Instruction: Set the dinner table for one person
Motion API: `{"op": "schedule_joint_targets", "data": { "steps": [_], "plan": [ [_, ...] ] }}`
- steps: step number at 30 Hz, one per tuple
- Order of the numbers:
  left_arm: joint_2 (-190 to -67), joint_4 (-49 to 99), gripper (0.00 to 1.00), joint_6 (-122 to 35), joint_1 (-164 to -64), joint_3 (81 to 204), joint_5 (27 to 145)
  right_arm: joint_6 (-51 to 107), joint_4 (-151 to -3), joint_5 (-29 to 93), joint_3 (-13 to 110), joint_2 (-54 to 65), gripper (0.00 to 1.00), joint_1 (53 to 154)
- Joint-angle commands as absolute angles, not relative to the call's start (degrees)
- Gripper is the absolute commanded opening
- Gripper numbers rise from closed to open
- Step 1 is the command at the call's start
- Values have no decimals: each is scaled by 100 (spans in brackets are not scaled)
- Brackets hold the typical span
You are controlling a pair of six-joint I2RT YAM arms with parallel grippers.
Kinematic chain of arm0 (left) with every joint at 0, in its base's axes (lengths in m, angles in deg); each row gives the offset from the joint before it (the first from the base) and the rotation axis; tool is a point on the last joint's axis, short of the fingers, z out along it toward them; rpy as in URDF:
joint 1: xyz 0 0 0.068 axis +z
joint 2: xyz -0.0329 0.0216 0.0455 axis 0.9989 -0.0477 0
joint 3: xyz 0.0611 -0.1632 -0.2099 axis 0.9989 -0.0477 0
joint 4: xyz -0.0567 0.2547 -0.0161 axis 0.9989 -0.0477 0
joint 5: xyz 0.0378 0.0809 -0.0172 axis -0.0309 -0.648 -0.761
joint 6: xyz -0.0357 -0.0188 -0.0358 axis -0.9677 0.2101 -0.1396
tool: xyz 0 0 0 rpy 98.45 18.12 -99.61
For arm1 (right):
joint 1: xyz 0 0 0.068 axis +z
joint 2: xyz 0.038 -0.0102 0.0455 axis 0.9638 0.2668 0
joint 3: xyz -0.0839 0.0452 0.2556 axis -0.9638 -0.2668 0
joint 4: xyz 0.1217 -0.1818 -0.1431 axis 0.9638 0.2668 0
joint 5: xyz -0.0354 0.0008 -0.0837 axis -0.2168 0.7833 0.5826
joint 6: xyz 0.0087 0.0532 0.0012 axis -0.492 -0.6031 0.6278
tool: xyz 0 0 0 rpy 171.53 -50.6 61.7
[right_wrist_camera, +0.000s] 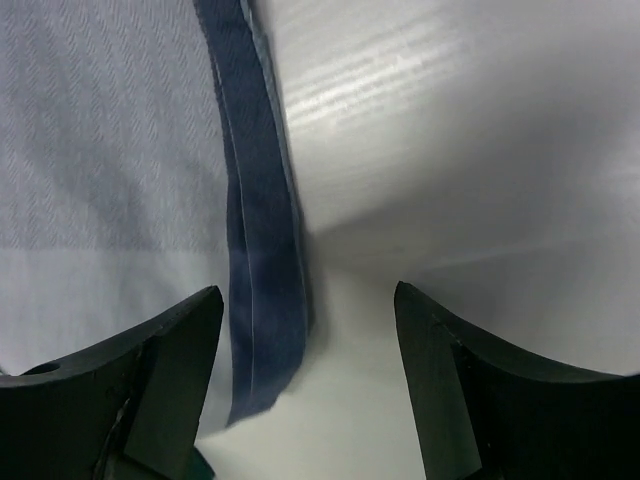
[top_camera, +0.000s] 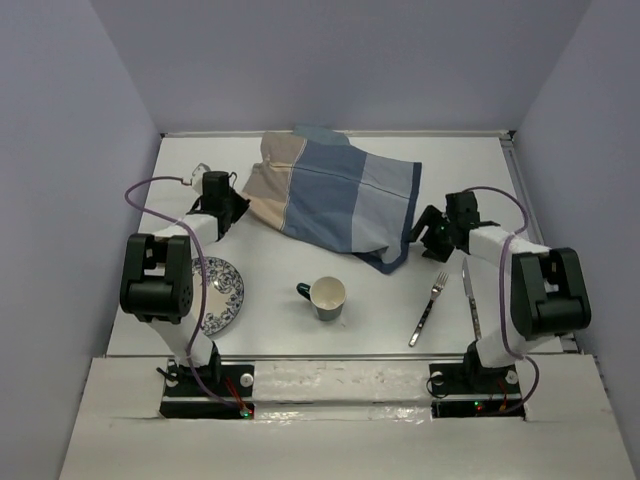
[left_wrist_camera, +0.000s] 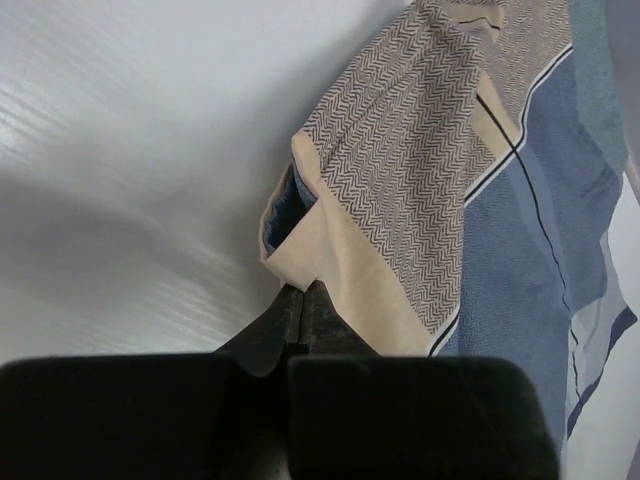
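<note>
The white dinner table [top_camera: 330,330] carries a rumpled blue-and-tan cloth mat [top_camera: 335,195] at the middle back. My left gripper [top_camera: 240,206] is shut on the mat's tan left corner; in the left wrist view the closed fingertips [left_wrist_camera: 303,292] pinch the tan edge of the mat [left_wrist_camera: 440,200]. My right gripper [top_camera: 428,230] is open beside the mat's right corner. In the right wrist view the open gripper [right_wrist_camera: 308,300] straddles the mat's dark blue border [right_wrist_camera: 262,280], which lies on the table [right_wrist_camera: 480,150] nearer the left finger.
A blue-patterned plate [top_camera: 218,295] lies at the front left, partly under the left arm. A cup [top_camera: 326,297] stands front centre. A fork [top_camera: 428,306] and a knife [top_camera: 470,295] lie at the front right, by the right arm.
</note>
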State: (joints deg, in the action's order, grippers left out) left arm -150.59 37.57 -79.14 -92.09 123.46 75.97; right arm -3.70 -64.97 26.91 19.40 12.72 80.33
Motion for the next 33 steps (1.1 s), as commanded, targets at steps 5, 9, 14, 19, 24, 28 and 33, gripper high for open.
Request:
{"op": "schedule_joint_targets", "data": {
  "steps": [5, 9, 14, 19, 24, 28, 33],
  "plan": [
    [-14444, 3735, 0, -7288, -9236, 12661, 7511, -789, -7950, 1982, 2789, 2799, 71, 7971],
    [-14251, 3630, 0, -7173, -9236, 12863, 7713, -1043, -8414, 1440, 3246, 3510, 36, 7971],
    [-14066, 3525, 0, -7042, -9245, 13609, 7951, -975, -8443, 1797, 4253, 3855, 0, 7971],
    [-14110, 3349, 0, -7085, -9263, 14655, 8284, -158, -7750, 2254, 6495, 3926, 0, 7918],
    [-13961, 3225, 0, -7129, -9184, 14895, 8539, 1028, -6582, 2466, 7518, 3540, 0, 7918],
    [-13627, 3322, 0, -7059, -9008, 14035, 8662, 1618, -5781, 2623, 7072, 2979, 18, 7918],
    [-13003, 3340, 0, -7050, -8815, 12602, 8821, 1531, -5069, 3221, 5797, 2336, 100, 7918]
  ]
}}
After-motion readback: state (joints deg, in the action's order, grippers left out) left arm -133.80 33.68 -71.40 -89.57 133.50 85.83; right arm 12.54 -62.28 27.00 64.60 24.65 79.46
